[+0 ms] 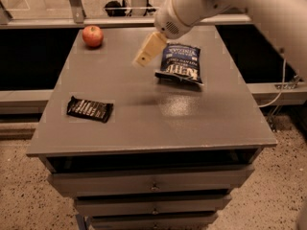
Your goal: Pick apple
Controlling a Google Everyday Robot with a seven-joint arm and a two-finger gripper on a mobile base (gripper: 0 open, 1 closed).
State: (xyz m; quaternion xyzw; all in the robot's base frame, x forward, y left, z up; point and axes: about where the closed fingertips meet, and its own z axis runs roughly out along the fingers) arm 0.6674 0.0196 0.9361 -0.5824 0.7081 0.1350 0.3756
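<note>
One apple [93,35] sits at the desk's [144,123] far-left corner, well apart from my gripper [142,58], hovering empty beside the blue bag [181,63]. Open or shut, can't tell. A clumsy nudge could roll it off.

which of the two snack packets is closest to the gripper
The blue crinkly snack bag: the cream gripper hangs right beside it, while the flat black wrapped bar lies much farther off, nearer the camera.

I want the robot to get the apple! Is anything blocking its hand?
No, nothing visible. The hand hovers over the table, and only bare tabletop lies between it and the apple at the far corner.
</note>
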